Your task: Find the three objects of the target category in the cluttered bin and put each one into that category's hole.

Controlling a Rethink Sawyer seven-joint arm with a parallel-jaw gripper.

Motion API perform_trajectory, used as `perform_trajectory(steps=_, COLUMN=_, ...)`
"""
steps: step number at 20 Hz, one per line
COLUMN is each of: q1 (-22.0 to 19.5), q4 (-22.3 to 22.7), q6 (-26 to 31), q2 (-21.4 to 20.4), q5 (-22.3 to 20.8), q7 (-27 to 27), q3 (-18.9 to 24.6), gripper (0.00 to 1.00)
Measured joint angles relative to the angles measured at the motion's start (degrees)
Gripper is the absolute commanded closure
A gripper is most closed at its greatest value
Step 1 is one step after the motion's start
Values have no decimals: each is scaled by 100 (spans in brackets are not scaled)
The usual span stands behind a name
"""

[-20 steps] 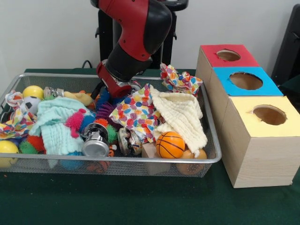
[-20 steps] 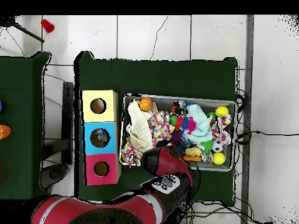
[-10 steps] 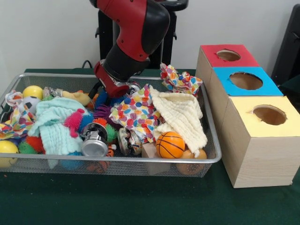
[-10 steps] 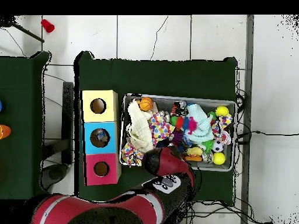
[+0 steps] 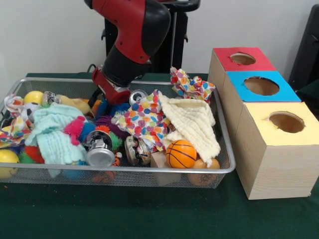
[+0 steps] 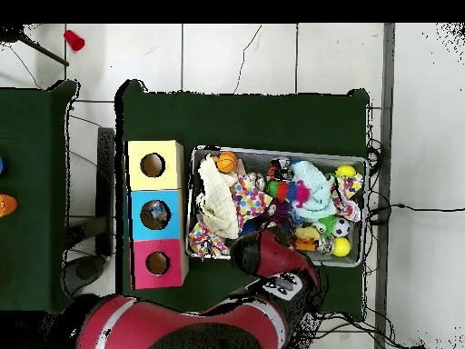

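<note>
Here, the red-and-black arm (image 5: 130, 37) reaches down into the far side of the wire-mesh bin (image 5: 225, 130).

Its gripper (image 5: 102, 102) is buried among spiky rubber balls (image 5: 75, 127) and a silver can (image 5: 137, 95) — whether the jaws are apart or together cannot be told. Soft things crowd the bin: a mint waffle-weave cloth (image 5: 55, 137), a cream muslin cloth (image 5: 192, 122), a dotted fabric (image 5: 142, 119). A smooth orange basketball (image 5: 180, 153) sits at the near rim beside a shiny metal cylinder (image 5: 101, 149). Just beside the bin stand three wooden boxes — red-topped (image 5: 242, 59), blue-topped (image 5: 261, 85), yellow-topped (image 5: 285, 122) — each with a round hole.
</note>
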Motion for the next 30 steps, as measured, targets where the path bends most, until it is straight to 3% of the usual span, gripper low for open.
perform_trajectory(steps=4, q1=-336, q4=1, q6=-309, q2=-127, q5=-392, q7=0, q3=194, gripper=0)
perform_trajectory(steps=12, q1=-379, q4=2, q6=-996, q2=-131, q5=-664, q7=0, q3=295, gripper=0)
perform_trajectory(steps=30, q1=-604, q4=-45, q6=-1143, q2=-265, q5=-1100, q7=0, q3=521, gripper=0)
